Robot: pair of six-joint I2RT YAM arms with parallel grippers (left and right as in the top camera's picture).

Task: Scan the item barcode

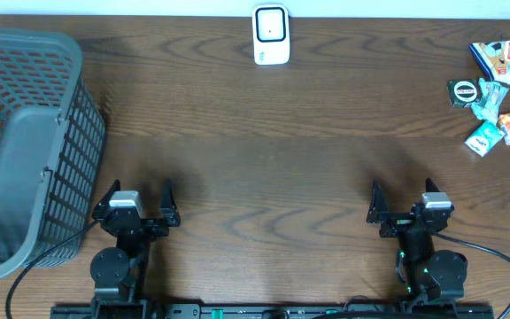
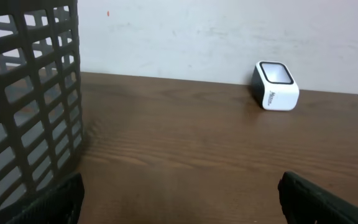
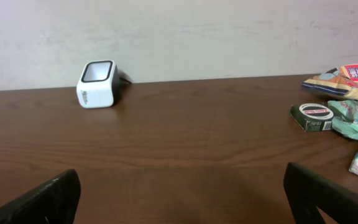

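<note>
Packets (image 1: pixel 490 97), scanner (image 1: pixel 271 35) on wooden table (image 1: pixel 264 151)

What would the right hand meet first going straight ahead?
Nothing, it seems: the right hand points over bare table to the wall. The scanner lies left of that line, the packets right.

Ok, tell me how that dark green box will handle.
The dark green box has flat faces, square edges, so probably stiff, sliding rather than rolling. Small, so likely light. A push may shift the teal packet beside it.
</note>
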